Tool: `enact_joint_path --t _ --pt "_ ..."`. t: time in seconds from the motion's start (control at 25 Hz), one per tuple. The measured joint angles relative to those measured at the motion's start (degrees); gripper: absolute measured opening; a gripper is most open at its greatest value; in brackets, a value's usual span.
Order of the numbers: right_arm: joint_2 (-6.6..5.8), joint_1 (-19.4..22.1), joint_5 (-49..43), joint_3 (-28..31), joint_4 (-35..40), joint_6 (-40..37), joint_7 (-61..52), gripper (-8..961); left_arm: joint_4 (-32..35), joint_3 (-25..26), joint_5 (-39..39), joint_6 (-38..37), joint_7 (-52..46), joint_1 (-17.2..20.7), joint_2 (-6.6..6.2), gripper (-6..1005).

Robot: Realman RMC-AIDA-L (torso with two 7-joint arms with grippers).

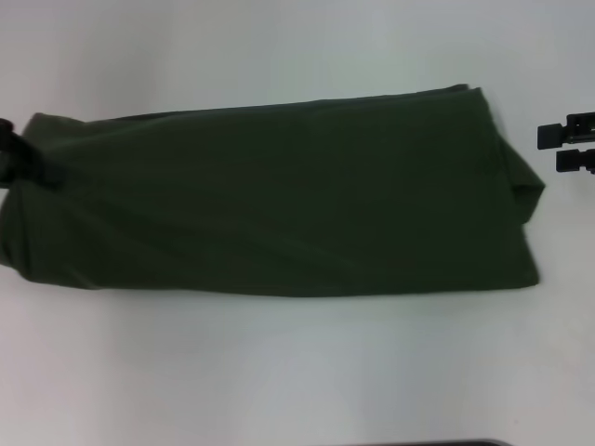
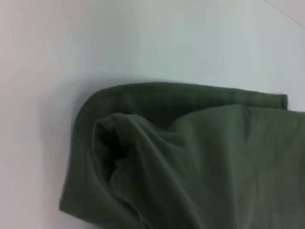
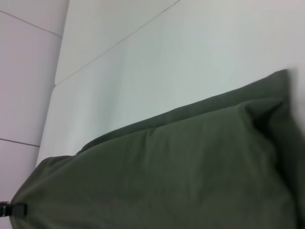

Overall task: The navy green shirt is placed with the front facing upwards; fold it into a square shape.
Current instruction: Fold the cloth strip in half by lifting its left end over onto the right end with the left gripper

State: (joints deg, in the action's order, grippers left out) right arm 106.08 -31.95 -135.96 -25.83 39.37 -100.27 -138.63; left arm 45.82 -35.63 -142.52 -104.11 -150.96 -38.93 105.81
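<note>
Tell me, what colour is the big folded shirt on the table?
Plain dark olive green; the folded cotton shirt shows no lettering. Head view shows it best.

**No legible text**

Nothing can be read in any view — the navy green shirt (image 1: 279, 195) shows only plain dark green cloth, with no lettering, label or brand facing the cameras.
</note>
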Motion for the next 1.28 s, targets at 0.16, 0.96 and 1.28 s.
enact_joint_path --t 0.16,0.96,1.28 --pt "0.00 0.04 0.00 0.00 0.00 0.11 -0.14 794 -0.03 -0.03 -0.10 0.45 -0.54 0.50 -1.82 84" --pt "0.10 -0.12 -0.01 0.00 0.00 0.06 -0.24 795 0.08 3.05 12.02 -9.61 0.47 -2.77 2.48 101" --pt "0.46 -0.07 0.00 -0.29 0.01 0.01 -0.16 794 -0.12 2.86 13.98 -8.25 0.09 -8.67 11.62 108"
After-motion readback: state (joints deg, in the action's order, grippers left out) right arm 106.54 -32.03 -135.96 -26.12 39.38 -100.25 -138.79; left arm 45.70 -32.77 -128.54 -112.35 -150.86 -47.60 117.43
